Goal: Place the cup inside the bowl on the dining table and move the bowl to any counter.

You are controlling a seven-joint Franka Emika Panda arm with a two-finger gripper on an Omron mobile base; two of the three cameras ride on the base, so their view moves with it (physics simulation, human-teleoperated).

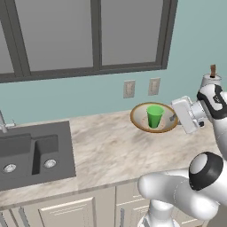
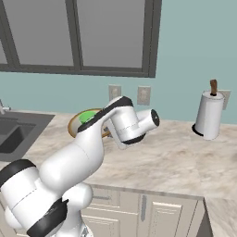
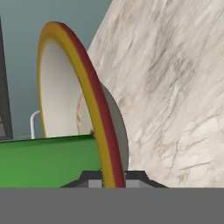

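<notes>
cup (image 1: 155,115) stands inside bowl (image 1: 153,118): first step done. bowl over counter (image 1: 106,150), at 2 o'clock from sink (image 1: 33,153), gripper (image 3: 113,178) clamped on its rim at 3 o'clock. left, likely: set down if not resting, release.

Green cup (image 1: 155,115) upright inside tan-rimmed bowl (image 1: 141,121) — bowl over the marbled counter (image 1: 106,150), near the wall.

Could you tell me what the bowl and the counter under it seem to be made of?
The bowl looks like glazed ceramic: smooth cream inside, tan-brown rim, though the render leaves that open. The counter looks like polished stone, beige with marbled grey veins.
</notes>
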